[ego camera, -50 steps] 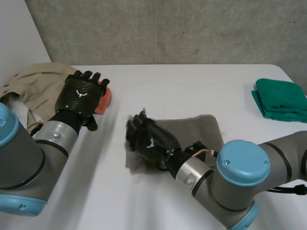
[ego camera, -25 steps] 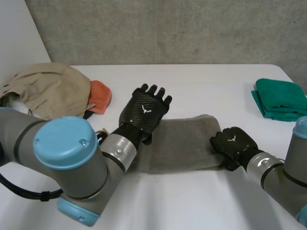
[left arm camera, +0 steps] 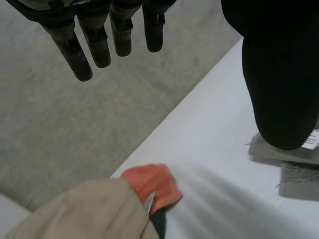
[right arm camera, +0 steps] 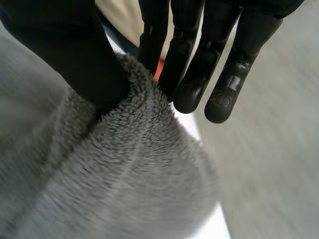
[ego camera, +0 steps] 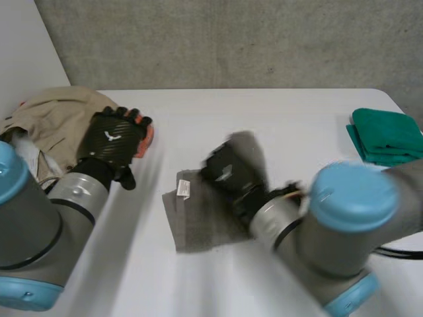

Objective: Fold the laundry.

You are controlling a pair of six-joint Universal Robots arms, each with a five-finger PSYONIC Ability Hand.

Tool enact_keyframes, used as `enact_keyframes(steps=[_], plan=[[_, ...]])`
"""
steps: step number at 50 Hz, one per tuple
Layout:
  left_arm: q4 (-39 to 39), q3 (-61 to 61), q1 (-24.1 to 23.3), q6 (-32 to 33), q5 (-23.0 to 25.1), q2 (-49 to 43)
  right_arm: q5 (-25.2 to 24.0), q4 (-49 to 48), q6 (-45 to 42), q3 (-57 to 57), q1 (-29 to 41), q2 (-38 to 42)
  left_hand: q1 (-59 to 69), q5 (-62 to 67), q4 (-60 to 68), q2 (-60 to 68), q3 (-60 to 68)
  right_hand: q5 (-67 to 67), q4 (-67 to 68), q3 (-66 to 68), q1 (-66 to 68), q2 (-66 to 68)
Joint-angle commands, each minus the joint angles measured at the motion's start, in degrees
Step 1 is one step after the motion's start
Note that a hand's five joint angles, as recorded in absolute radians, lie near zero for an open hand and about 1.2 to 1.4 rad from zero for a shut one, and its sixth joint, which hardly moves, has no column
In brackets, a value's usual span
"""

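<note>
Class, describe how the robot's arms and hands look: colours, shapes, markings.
Left arm and right arm: thick grey tubes, round light-blue joint caps, silver wrists. The left hand is black, weave-patterned, with a white mark on its back; the right hand is black too.

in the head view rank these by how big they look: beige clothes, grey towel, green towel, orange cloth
1. beige clothes and grey towel: they look alike and both are partly covered by arms, so unranked
2. green towel
3. orange cloth, mostly behind the left hand

Grey towel (ego camera: 198,221), 1 end lifted.
</note>
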Motion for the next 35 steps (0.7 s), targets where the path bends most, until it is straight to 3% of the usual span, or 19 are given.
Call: enact_keyframes(steps=[1, 2, 3, 6, 11, 16, 21, 26, 29, 35], plan=[[-0.9, -0.1, 0.4, -6.6, -0.3, 0.9, -11.3, -1.0, -1.0, 0.5, 4.0, 4.4, -0.8, -2.1, -1.0, -1.0, -1.2, -7.8, -9.3, -9.1, 4.8, -8.4], [-0.8, 0.0, 0.4, -6.9, -0.2, 0.9, -11.4, -0.7, -0.3, 0.0, 4.0, 4.3, -0.6, -2.0, -0.9, -0.8, -1.0, -23.7, -25.2, -25.0, -11.0, -24.2], [-0.8, 0.2, 0.4, -7.1, -0.2, 0.8, -10.6, -0.2, 2.4, -0.6, 4.0, 3.8, -0.6, -2.0, -0.9, -0.8, -1.0, -56.6, -58.1, -57.8, -43.9, -57.1], [-0.7, 1.4, 0.2, -7.1, -0.2, 0.2, -7.6, 0.0, 8.6, -1.0, 3.1, 2.8, -0.5, -1.8, -0.7, -0.6, -0.8, -56.6, -58.1, -57.8, -43.9, -57.1], [-0.7, 5.3, -4.0, -7.3, -0.3, -2.6, -1.0, 1.4, 28.5, -1.4, -3.5, -3.4, 0.5, -0.8, 0.3, 0.4, 0.2, -56.6, -58.1, -57.8, -43.9, -57.1], [-0.8, 9.2, -9.2, -7.4, -0.5, -5.3, -0.6, 8.8, 40.4, -3.4, -8.4, -8.4, 2.1, 0.7, 1.8, 1.9, 1.7, -56.6, -58.1, -57.8, -43.9, -57.1], [-2.4, 13.0, -12.8, -8.6, -2.9, -9.0, 1.1, 19.3, 42.5, -8.6, -12.1, -4.2, 4.9, 3.6, 4.7, 4.8, 4.6, -56.6, -58.1, -57.8, -43.9, -57.1], [-7.0, 17.5, -17.1, -10.4, -9.1, -15.7, 1.8, 23.9, 42.2, -13.3, -11.9, 0.4, 3.7, 2.4, 3.5, 3.6, 3.4, -56.6, -58.1, -57.8, -43.9, -57.1], [-9.0, 18.5, -17.4, -10.3, -12.4, -19.5, 1.3, 24.8, 42.7, -16.1, -11.9, 3.3, 1.9, 0.6, 1.7, 1.7, 1.5, -56.6, -58.1, -57.8, -43.9, -57.1], [-10.5, 18.1, -17.2, -9.5, -13.6, -22.4, -1.3, 27.4, 42.2, -19.8, -11.9, 7.7, 0.9, -0.5, 0.6, 0.7, 0.5, -56.6, -58.1, -57.8, -43.9, -57.1]])
